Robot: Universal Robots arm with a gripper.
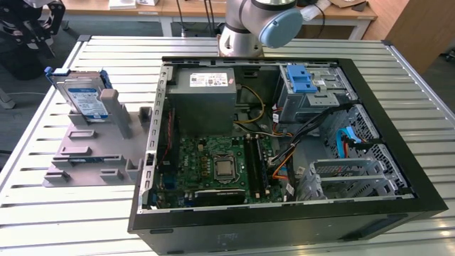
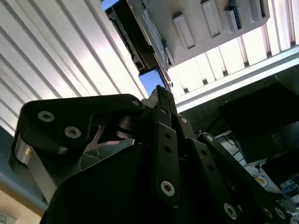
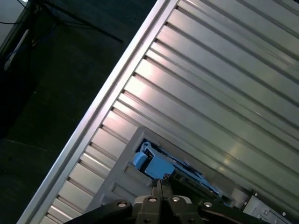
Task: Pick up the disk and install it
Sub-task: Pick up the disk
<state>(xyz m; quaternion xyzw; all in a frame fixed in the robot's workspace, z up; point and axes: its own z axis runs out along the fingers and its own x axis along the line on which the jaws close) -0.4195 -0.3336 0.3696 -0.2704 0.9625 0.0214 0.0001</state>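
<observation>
Upper left of exterior view: disk [image 1: 83, 100] sitting unpicked in grey stand [image 1: 85, 160] | I'm hovering gripper [image 3: 161, 183] closed, empty | install pending

Ribbed tabletop [image 3: 219, 93]: bare metal, glossy sheen. The disk [image 1: 84, 100]: silver-grey metal, paper label; its bracket [image 3: 154, 164], just past the pincer [image 3: 161, 185] tips, blue plastic. The pincer: matt black, shiny screw heads. Grey holder [image 1: 92, 154] under disk: matt plastic.

arm [image 1: 238, 37]: silver-grey round tube segments; pale blue cap [image 1: 282, 28] on a rounded joint | gripper [image 2: 161, 93]: matte black link bars and rounded plates; silver socket-head screws along each bar in both wrist views; slim black fingertips [image 3: 158, 186]
</observation>
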